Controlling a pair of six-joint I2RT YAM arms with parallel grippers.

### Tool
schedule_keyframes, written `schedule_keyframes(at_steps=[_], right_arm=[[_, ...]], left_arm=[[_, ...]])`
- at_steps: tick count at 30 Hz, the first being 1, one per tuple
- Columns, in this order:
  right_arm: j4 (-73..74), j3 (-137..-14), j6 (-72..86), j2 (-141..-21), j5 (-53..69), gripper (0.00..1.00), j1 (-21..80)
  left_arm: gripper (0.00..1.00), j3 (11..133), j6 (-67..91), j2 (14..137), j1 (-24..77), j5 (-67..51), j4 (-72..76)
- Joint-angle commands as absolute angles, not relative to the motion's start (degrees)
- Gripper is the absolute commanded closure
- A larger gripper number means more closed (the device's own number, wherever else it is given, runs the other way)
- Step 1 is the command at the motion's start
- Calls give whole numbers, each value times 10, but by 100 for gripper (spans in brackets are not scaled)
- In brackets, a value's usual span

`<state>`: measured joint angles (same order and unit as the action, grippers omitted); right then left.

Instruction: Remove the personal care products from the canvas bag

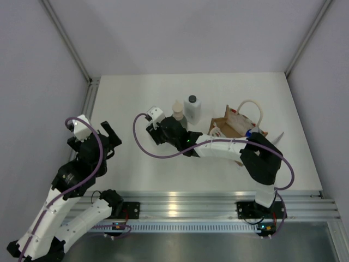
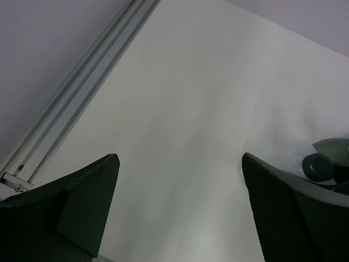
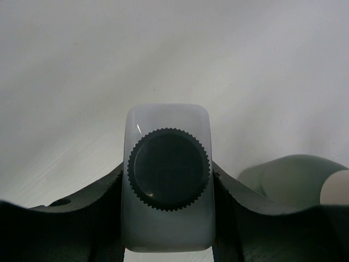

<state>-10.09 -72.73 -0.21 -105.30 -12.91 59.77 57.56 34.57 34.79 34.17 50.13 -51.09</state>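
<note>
My right gripper (image 1: 166, 131) reaches left across the table and is shut on a white bottle with a dark ribbed cap (image 3: 169, 234), seen from above between the fingers (image 3: 103, 191). The top view hides this bottle under the gripper. A grey-green bottle with a beige pump top (image 1: 178, 111) stands just right of it and shows in the right wrist view (image 3: 289, 174). Another white bottle with a dark cap (image 1: 192, 107) stands beside that. The tan canvas bag (image 1: 232, 126) stands open at the right, with a blue bit (image 1: 248, 132) showing inside. My left gripper (image 1: 110, 136) is open and empty (image 2: 180, 158).
A metal rail (image 1: 90, 98) runs along the table's left edge, close to my left gripper. The bag's cream rope handle (image 1: 252, 106) loops up at the far right. My right arm (image 1: 223, 148) stretches in front of the bag.
</note>
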Motion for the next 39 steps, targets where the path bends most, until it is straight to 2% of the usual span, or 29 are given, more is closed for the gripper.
schedule_keyframes(at_steps=[1, 6, 7, 9, 12, 13, 15, 16, 17, 19, 23, 26, 27, 28, 30, 33, 36, 39], right_arm=[[-312, -745, -21, -1044, -112, 100, 592], [-292, -760, 12, -1064, -83, 100, 575], [-291, -758, 11, -1063, -76, 97, 575], [-295, -748, 12, -1056, -73, 80, 573], [-279, -751, 17, -1054, -55, 71, 565], [-270, -751, 18, -1053, -49, 60, 564], [-263, -749, 20, -1048, -49, 50, 562], [-262, -747, 19, -1045, -46, 30, 562], [-254, -748, 18, -1040, -45, 23, 562], [-242, -753, 17, -1024, -42, 20, 562], [-201, -761, 7, -975, -52, 19, 561], [-140, -767, 8, -924, -111, 16, 560], [-111, -761, 11, -892, -146, 3, 558], [-99, -754, 25, -875, -171, 1, 557], [-79, -724, 43, -817, -228, 0, 552], [-76, -659, 81, -733, -432, 1, 543], [-29, -610, 98, -649, -419, 0, 496], [156, -619, 185, -593, -401, 1, 419]], left_arm=[[2, 570, 343, 351, 339, 495, -495], [2, 569, 338, 354, 339, 486, -490], [2, 569, 338, 354, 338, 485, -490], [2, 569, 336, 354, 339, 483, -490], [2, 568, 334, 356, 339, 482, -488], [2, 568, 334, 357, 339, 481, -488], [2, 568, 333, 358, 338, 480, -488], [2, 568, 333, 358, 339, 480, -488], [2, 568, 333, 358, 338, 480, -487], [2, 568, 333, 358, 339, 481, -488], [2, 567, 331, 359, 339, 478, -488], [2, 568, 325, 359, 339, 469, -487], [2, 568, 324, 359, 339, 467, -485], [2, 567, 322, 359, 339, 463, -484], [2, 564, 314, 360, 339, 448, -476], [2, 562, 305, 366, 339, 426, -468], [2, 560, 296, 381, 339, 397, -461], [2, 559, 288, 399, 339, 374, -455]])
